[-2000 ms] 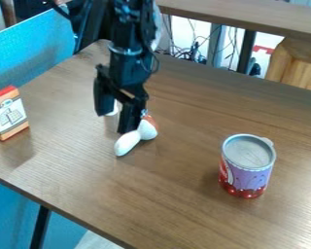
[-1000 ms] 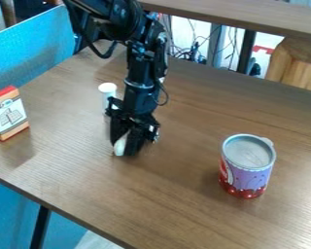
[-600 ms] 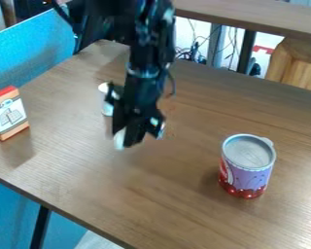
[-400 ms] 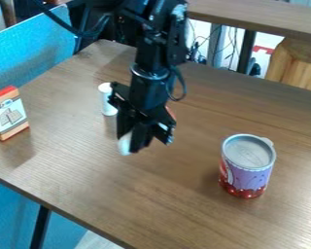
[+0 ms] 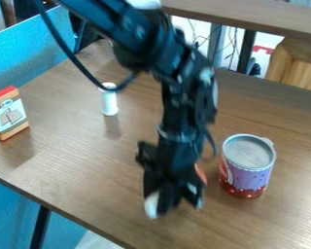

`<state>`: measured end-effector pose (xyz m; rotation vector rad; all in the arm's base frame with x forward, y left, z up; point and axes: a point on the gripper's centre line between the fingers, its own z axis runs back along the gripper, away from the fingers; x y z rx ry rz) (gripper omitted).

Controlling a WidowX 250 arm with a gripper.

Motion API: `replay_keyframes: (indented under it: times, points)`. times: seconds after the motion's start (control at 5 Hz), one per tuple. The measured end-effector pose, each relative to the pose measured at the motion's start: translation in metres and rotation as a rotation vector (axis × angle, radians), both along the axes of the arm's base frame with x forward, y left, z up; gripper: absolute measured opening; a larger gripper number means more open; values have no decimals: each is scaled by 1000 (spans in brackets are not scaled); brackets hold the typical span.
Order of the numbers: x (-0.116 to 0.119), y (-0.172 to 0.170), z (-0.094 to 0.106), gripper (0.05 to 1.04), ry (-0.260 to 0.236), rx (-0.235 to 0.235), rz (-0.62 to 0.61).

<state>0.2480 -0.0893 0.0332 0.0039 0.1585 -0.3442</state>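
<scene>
At the far left, well away from the jaws, a blue panel [image 5: 28, 58] runs along the edge of the wood-grain bench [image 5: 87, 165], with a dark leg [image 5: 41, 226] below that edge. On the bench, left of the jaws and farther back, an orange box [image 5: 8, 114] with a red top and a pale label stands upright. Nearer to the jaws, yet still behind them and to their left, is an upright white cylinder [image 5: 109, 101].

The black gripper [image 5: 170, 197] hangs down over the front part of the bench. Its jaws are clamped on a white and orange thing [image 5: 151, 206]: a white end pokes out at the lower left of the jaws, and an orange-red bit shows at their upper right, much of the rest being hidden.

Right of the jaws and slightly behind them, near but apart, stands a purple and red mug [image 5: 248, 168] with a grey top. Far behind the jaws lies another wooden surface [image 5: 242, 17], and a pale wooden piece [image 5: 298, 63] is at the far right.
</scene>
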Motion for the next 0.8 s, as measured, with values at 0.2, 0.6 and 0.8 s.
replay_keyframes:
  times: [0.2, 0.6, 0.8]
  points:
    - [-4, -9, -13, 319, 38, -23, -18]
    - [-3, -9, -16, 359, 40, -1, 23]
    - [-13, -7, -4, 666, 5, 47, 58]
